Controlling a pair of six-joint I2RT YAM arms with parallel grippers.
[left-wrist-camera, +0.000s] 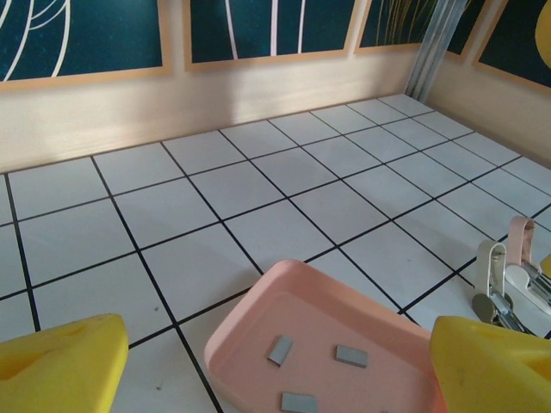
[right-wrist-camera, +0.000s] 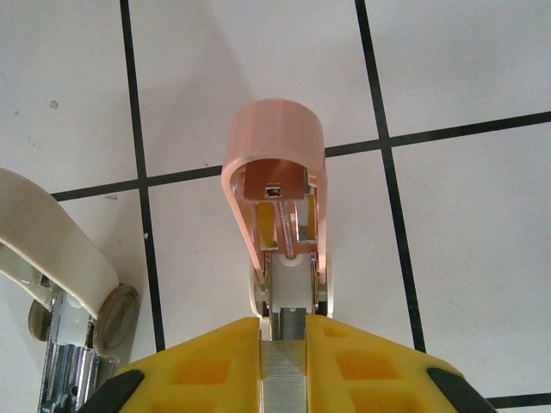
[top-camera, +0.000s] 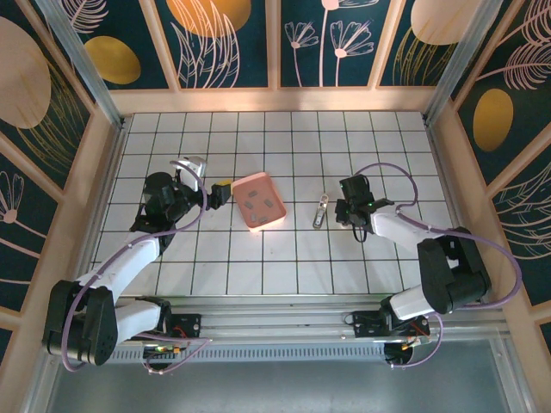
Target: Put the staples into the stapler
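The stapler (top-camera: 320, 211) lies on the tiled table just right of the pink tray (top-camera: 274, 222). Seen from the right wrist, the stapler (right-wrist-camera: 275, 163) stands open, its pink lid raised and the spring and channel exposed. My right gripper (right-wrist-camera: 283, 320) is shut on a ribbed silver strip of staples (right-wrist-camera: 284, 379), whose front end sits at the mouth of the channel. Four more grey staples (left-wrist-camera: 280, 349) lie loose in the pink tray (left-wrist-camera: 258, 301). My left gripper (left-wrist-camera: 275, 357) hangs open by the tray's left side, yellow fingers (left-wrist-camera: 69, 361) far apart and holding nothing.
A beige and metal part (right-wrist-camera: 52, 258) lies just left of the open channel. The left wrist view has the stapler (left-wrist-camera: 504, 280) to the right of the tray. Wooden walls (top-camera: 275, 101) ring the white grid table, with open tiles behind and in front of the tray.
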